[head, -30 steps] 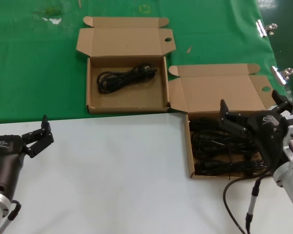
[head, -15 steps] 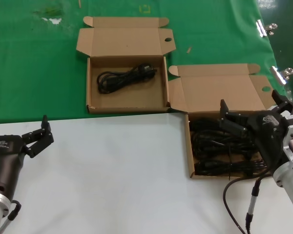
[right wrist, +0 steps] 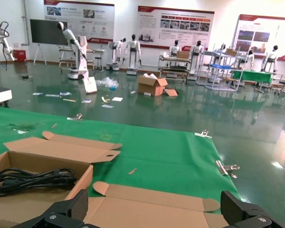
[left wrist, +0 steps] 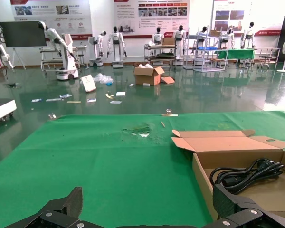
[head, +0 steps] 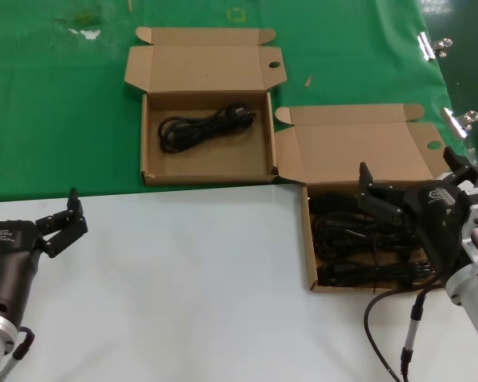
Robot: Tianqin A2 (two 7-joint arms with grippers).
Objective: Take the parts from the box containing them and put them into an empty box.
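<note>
Black power cords with moulded plugs point(head: 358, 247), loosely coiled in a tangled heap too mixed to count, fill a shallow brown cardboard mailer box point(head: 309, 239) at right of centre. One more cord point(head: 203, 126) lies in the second matching box point(head: 147, 139) at upper centre; both lids stand open. Right gripper point(head: 365, 191) hovers released over the heap. Left gripper point(head: 73, 213), also spread, waits lower left above white tabletop point(head: 183, 278).

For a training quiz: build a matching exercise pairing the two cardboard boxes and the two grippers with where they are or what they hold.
Things:
1. far brown cardboard box
2. near brown cardboard box
3. left gripper
4. right gripper

States:
A. open, over the full box
B. holds one black power cord
C. open, over the white table
D. holds many black cords

Pairs: 1-B, 2-D, 3-C, 4-A
</note>
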